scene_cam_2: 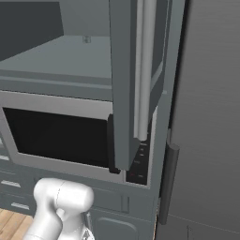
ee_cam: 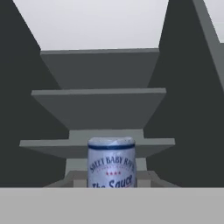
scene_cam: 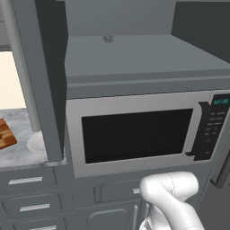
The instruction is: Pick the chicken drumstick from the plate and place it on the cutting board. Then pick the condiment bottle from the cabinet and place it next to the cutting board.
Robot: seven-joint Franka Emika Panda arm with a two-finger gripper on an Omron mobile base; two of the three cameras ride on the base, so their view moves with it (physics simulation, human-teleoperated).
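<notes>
In the hand view the condiment bottle (ee_cam: 111, 162) stands right at the camera, the claw clenched on it, cabinet (ee_cam: 99, 103) shelves beyond. Far left, the plate (scene_cam: 36, 143) sits just beside the cutting board (scene_cam: 6, 134).

The microwave (scene_cam_2: 61, 136) has a big dark window. Above the microwave is the open cabinet (scene_cam_2: 70, 51) with a grey shelf inside. The cabinet's door (scene_cam_2: 129, 84) hangs open, covering the microwave's right end. A long silver handle (scene_cam_2: 145, 70) runs down the door. The white robot arm (scene_cam_2: 58, 206) sits below the microwave.
</notes>
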